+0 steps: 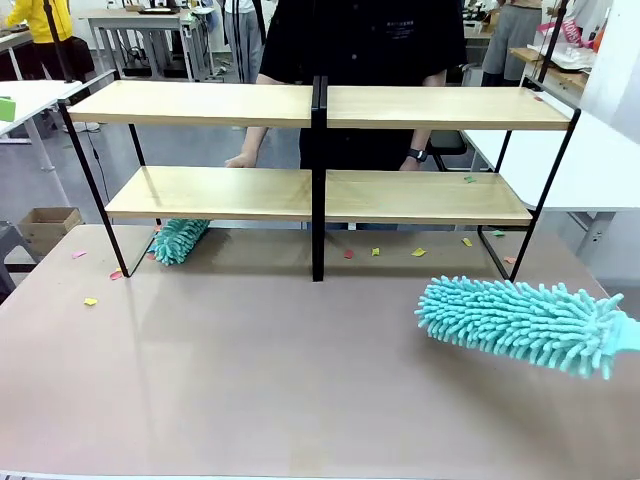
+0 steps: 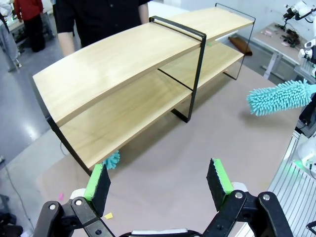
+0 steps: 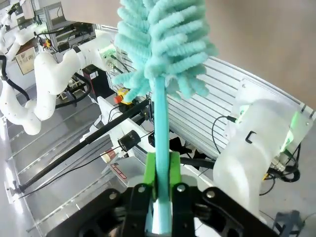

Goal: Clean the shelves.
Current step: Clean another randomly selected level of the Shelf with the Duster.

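We find the right gripper (image 3: 160, 165) with its jaws clamped on the handle of the teal duster (image 3: 163, 44). The duster's fluffy head sits over the right side of the table (image 1: 250, 380), apart from the shelves (image 1: 230, 193). The left gripper (image 2: 158, 180) holds its jaws wide apart and empty, facing the shelves, which stand across the table's far half. A second teal duster (image 1: 180, 239) lies under the lower left board, and a person (image 1: 350, 40) stands behind.

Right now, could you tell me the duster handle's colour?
Teal; the handle shows best in the right wrist view.
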`<state>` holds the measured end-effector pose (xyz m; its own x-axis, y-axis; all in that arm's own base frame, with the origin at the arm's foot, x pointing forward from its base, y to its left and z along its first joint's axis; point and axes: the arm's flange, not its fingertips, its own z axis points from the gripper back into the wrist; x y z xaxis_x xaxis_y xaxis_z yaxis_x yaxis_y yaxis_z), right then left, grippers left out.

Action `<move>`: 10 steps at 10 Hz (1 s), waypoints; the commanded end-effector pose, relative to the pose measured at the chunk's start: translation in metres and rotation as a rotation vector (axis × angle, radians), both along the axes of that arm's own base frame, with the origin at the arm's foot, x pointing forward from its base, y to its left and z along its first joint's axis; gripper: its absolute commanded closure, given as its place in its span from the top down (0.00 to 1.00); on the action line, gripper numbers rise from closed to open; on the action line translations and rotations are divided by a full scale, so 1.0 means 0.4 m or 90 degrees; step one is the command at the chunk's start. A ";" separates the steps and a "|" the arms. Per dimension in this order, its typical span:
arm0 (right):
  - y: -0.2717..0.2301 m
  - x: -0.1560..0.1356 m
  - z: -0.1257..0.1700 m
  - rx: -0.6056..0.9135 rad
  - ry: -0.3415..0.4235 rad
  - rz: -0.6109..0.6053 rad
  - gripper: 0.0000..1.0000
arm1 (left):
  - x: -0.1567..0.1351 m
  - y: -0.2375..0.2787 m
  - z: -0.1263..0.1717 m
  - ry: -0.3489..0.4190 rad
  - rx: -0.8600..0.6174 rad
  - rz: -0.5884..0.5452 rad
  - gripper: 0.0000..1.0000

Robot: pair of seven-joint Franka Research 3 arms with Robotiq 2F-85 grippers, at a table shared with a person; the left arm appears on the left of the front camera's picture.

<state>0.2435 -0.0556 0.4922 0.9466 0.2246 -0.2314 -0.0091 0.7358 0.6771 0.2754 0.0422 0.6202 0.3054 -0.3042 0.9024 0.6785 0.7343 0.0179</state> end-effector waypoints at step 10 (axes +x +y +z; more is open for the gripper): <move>0.036 0.057 -0.016 0.007 0.002 0.048 0.12 | -0.001 -0.003 -0.002 0.003 0.004 0.006 1.00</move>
